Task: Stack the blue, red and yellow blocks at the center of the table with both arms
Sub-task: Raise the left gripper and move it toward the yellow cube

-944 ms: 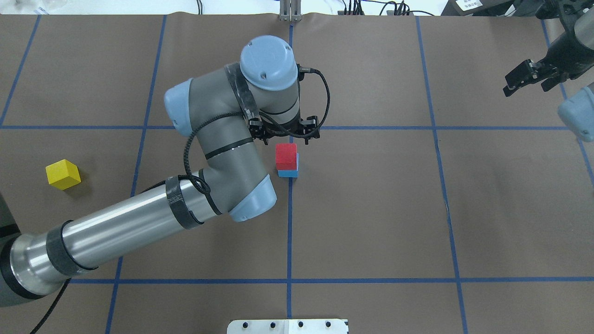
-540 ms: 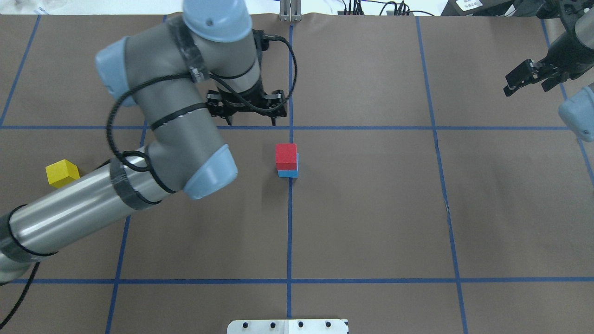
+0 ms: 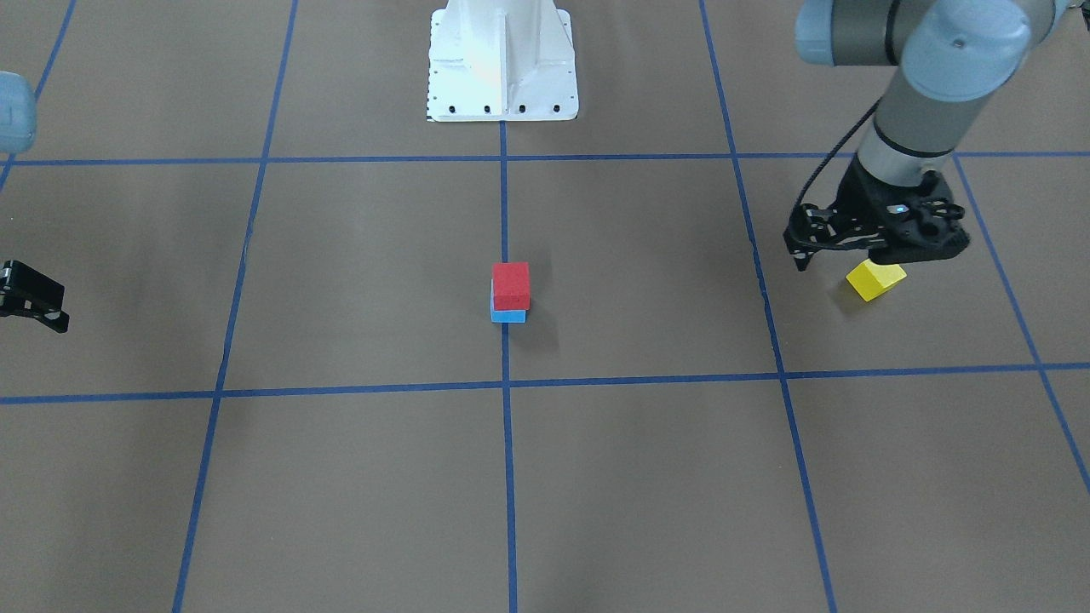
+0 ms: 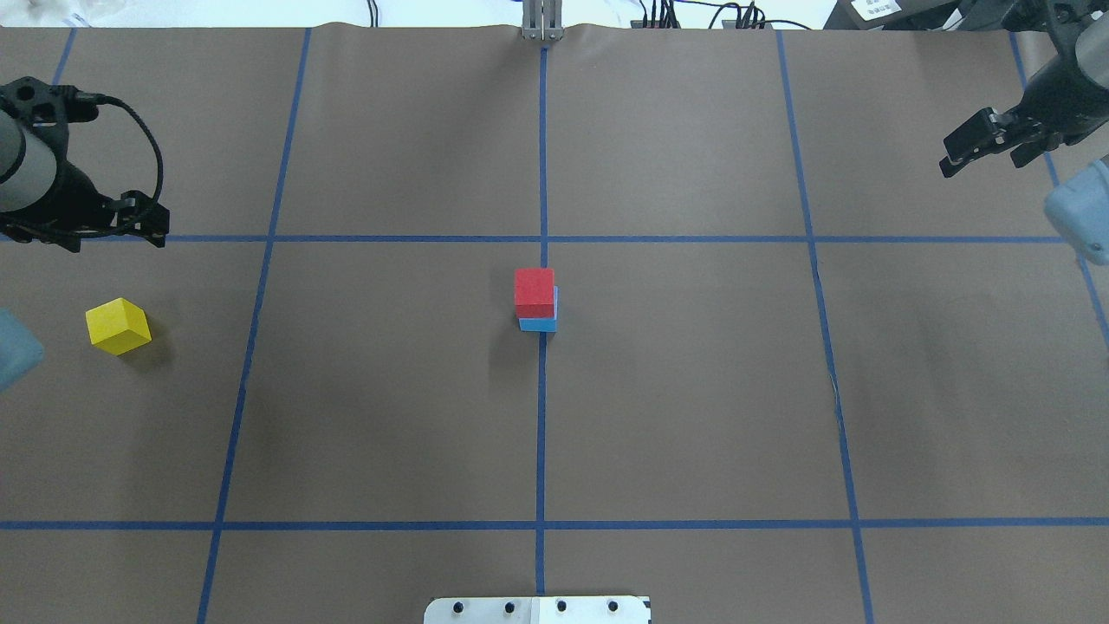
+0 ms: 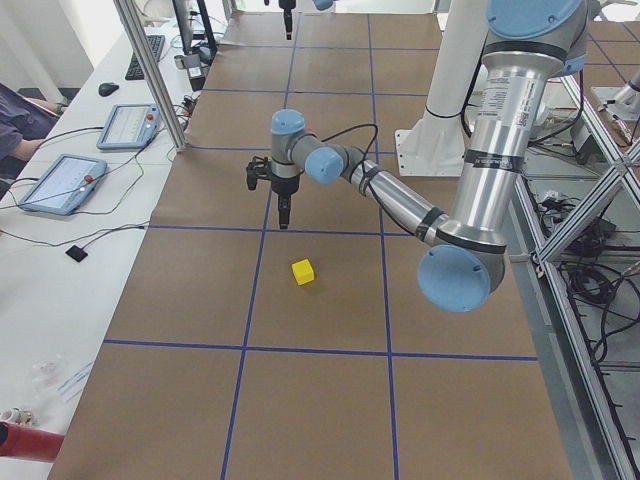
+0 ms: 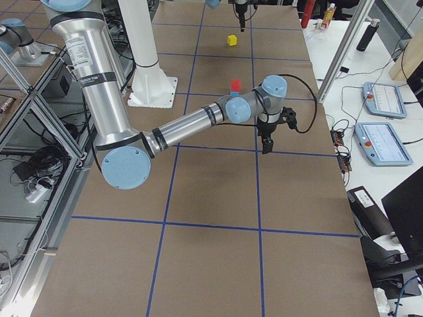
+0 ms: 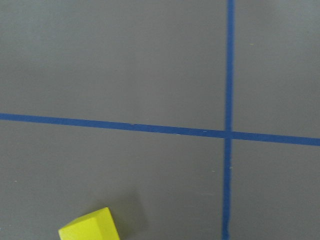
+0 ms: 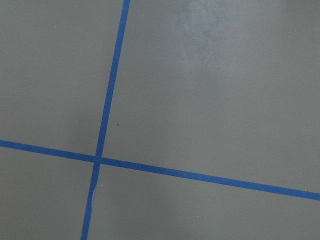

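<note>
A red block [image 4: 535, 292] sits on a blue block [image 4: 538, 325] at the table's center, also in the front view as red [image 3: 511, 285] on blue [image 3: 508, 316]. A yellow block [image 4: 118, 326] lies alone at the far left, also in the front view [image 3: 874, 279] and at the bottom of the left wrist view [image 7: 90, 226]. My left gripper [image 4: 113, 236] hangs open and empty above the table just beyond the yellow block, also in the front view [image 3: 877, 254]. My right gripper [image 4: 988, 149] is open and empty at the far right.
The white robot base [image 3: 502, 60] stands at the table's near edge. Blue tape lines [image 4: 541, 416] divide the brown table into squares. Tablets [image 5: 60, 182] and cables lie on a side table on the operators' side.
My left arm has swung from beside the red-on-blue stack to the far left, near the yellow block. The stack stays in place. The right arm has hardly moved.
</note>
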